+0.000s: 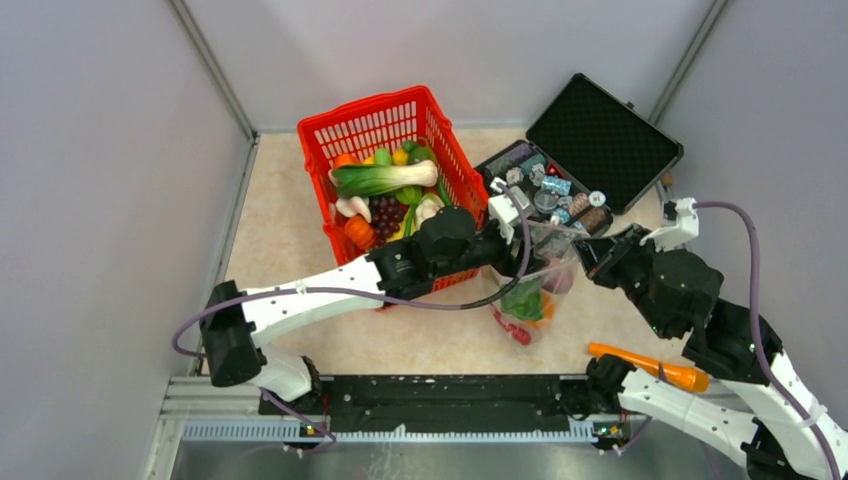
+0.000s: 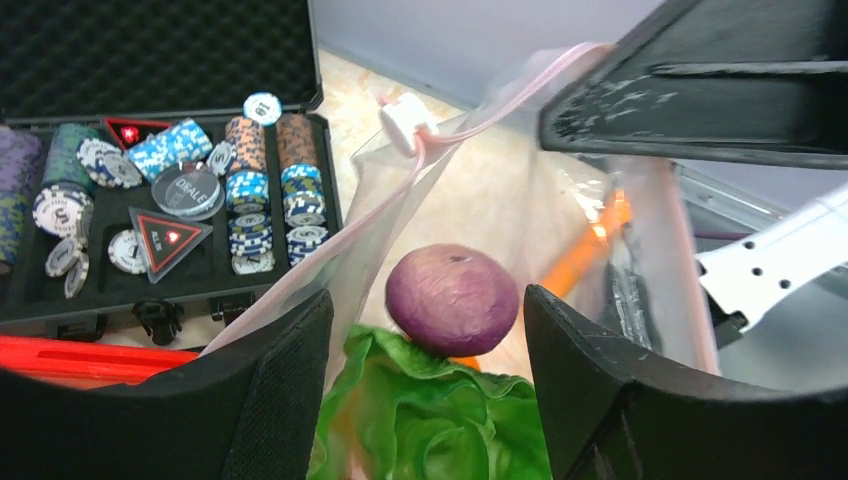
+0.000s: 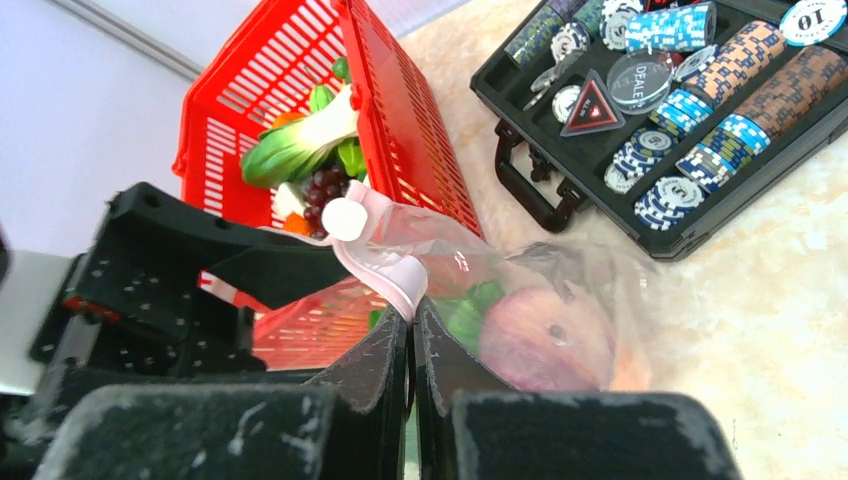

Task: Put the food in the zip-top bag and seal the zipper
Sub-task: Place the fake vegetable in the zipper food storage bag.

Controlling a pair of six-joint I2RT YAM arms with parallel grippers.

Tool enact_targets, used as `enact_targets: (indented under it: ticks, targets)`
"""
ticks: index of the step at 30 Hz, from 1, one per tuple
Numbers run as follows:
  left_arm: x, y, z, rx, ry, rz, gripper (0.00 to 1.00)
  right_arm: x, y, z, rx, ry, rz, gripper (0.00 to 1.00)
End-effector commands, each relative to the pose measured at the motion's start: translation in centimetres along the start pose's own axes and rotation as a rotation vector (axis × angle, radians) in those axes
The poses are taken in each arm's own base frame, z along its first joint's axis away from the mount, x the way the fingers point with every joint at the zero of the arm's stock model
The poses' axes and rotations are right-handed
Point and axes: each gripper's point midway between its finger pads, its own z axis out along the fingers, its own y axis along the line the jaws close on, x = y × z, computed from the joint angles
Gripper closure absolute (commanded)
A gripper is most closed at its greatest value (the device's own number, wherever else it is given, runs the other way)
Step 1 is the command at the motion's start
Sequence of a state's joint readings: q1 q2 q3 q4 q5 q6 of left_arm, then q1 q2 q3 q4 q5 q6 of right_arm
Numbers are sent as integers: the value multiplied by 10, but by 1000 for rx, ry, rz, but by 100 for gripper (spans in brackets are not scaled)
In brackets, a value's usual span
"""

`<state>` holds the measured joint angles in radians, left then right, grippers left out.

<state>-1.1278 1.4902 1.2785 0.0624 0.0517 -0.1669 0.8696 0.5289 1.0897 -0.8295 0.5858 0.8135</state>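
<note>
Some lettuce (image 2: 430, 420) and a purple ball (image 2: 452, 300) lie in the zip-top bag (image 1: 545, 272) between the arms; right jaws pinch its zipper (image 3: 372, 262), left jaws gape empty above. Red basket (image 1: 365, 105) food (image 1: 385, 180), a carrot (image 1: 650, 367) and sealing remain.

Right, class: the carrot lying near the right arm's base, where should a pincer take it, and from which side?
Probably the carrot's thicker right half, from straight above, with the fingers closing across its width. It lies flat on the table, long and tapered, so a side approach would meet the tabletop, and the thin left tip offers little hold.
</note>
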Motion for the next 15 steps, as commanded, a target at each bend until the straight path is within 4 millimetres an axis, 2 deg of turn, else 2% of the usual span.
enact_targets:
  ticks: [1,3,5,9,11,13,15]
  targets:
    - [-43,-26,-41,127,-86,40,26,-24,-22,-13,102,-72,-65,100]
    - [-49,-29,-48,141,-84,43,18,-18,-26,-10,107,-67,-56,100]
    - [-43,-23,-54,105,-48,48,17,-11,-29,-8,104,-61,-42,100]
    - [-31,-12,-63,51,-11,71,7,-5,-27,-3,89,-56,-32,100]
    - [-29,-15,-65,63,0,60,6,-3,-25,0,91,-51,-43,100]
    - [-21,-20,-62,97,8,43,2,2,-25,4,98,-34,-58,100]
    - [-18,-34,-57,194,29,52,2,11,-19,10,72,-9,-59,100]
